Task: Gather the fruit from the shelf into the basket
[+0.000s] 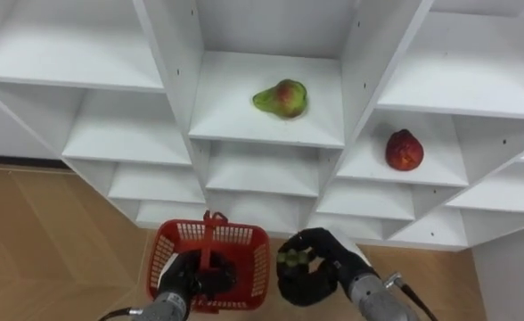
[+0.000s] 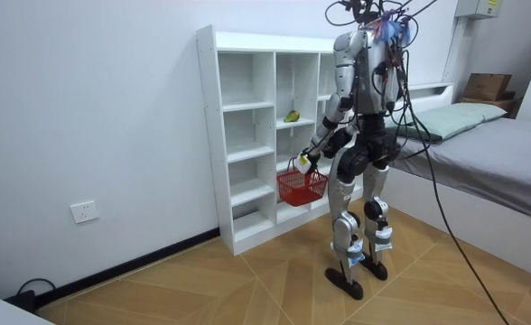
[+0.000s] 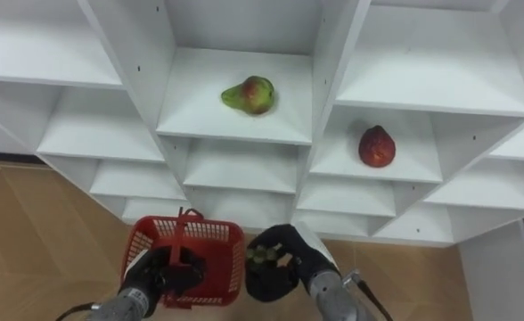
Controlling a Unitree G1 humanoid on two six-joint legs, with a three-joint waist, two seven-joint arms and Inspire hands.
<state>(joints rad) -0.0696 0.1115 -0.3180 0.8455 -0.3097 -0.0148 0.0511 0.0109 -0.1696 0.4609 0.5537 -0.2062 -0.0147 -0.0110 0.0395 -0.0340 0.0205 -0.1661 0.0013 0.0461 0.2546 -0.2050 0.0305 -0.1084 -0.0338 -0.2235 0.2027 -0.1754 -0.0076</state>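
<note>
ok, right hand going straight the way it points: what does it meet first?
Probably the right wall of the red basket, just left of the right hand; depth unclear, it might clear the rim.

Your two eye views look steeply down from the head, close on the shelves point(image 1: 235, 107) and basket point(image 1: 249, 241), while your room view stands well off, sharing both.

Lower centre: the right hand point(image 1: 320, 267) is curled round a small green thing point(image 1: 289, 259). Its fingers cover most of it, so I cannot tell what fruit it is. The left hand point(image 1: 180, 283), closed on the handle, hides the inside of the basket point(image 1: 244, 236). The shelf unit point(image 1: 177, 53) is cut off at the top and both side edges. In the room view the pear point(image 2: 291, 116) is a mere speck.
</note>
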